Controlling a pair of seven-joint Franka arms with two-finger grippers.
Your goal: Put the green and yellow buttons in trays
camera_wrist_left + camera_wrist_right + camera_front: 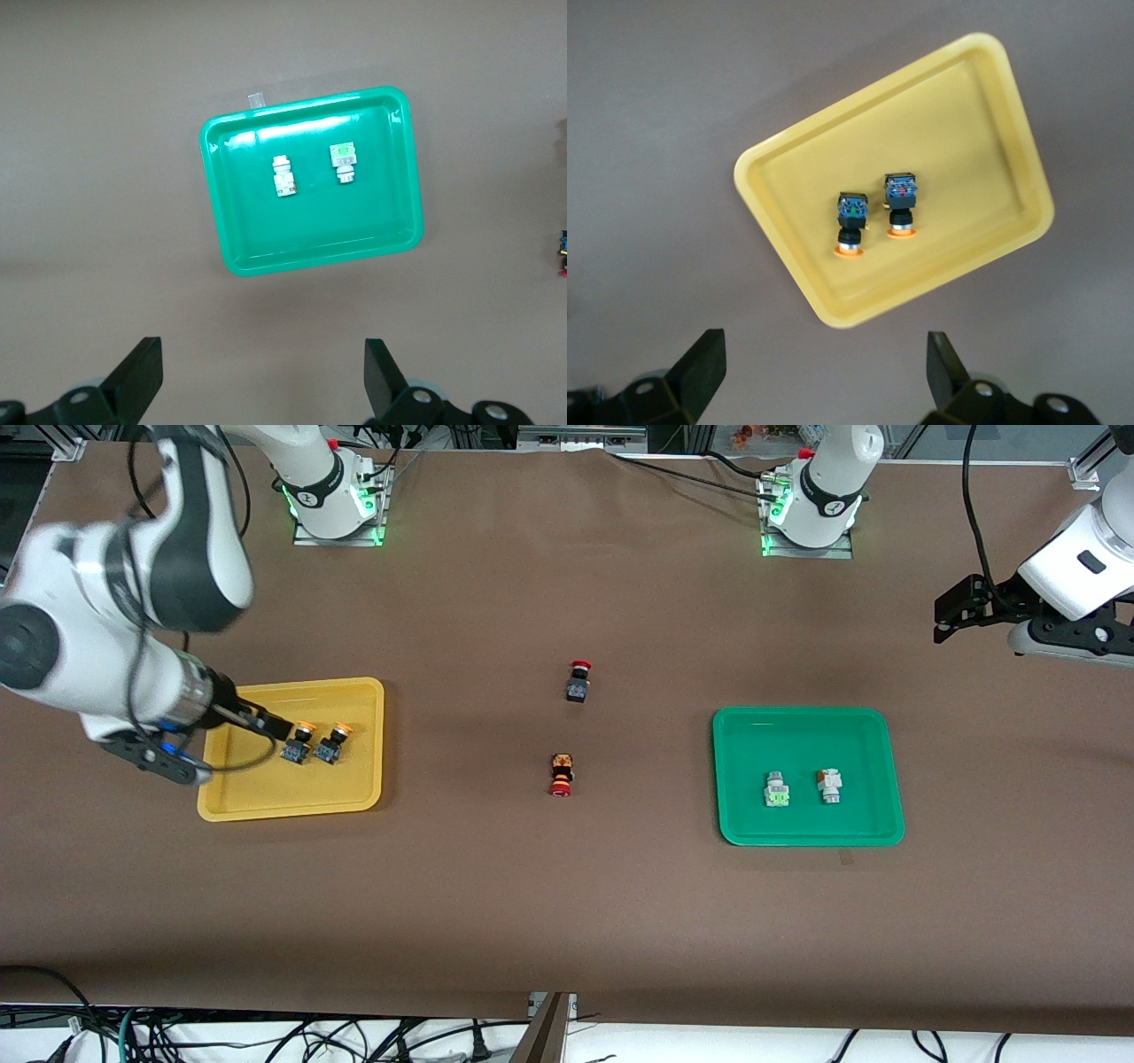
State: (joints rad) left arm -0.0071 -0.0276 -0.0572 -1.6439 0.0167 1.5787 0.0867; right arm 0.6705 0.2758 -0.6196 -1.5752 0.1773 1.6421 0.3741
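Observation:
Two yellow-capped buttons [297, 746] [332, 744] lie side by side in the yellow tray [266, 790] toward the right arm's end. Two mostly white buttons, one green-faced, lie in the green tray [797, 735] toward the left arm's end. My right gripper [259, 722] is open and empty, held high over the yellow tray's outer edge. Its wrist view shows the tray [833, 312] and both buttons [851, 226] [901, 205] below, with the gripper [824, 372] wide open. My left gripper [959, 609] is open and empty, up over the table's end. Its wrist view shows the green tray [310, 264], both buttons [283, 175] [344, 163] and the open gripper [263, 376].
Two red-capped switches [578, 680] [561, 773] lie on the brown table between the trays, one nearer the front camera than the other. One shows at the edge of the left wrist view [563, 246]. The arm bases stand along the table's back edge.

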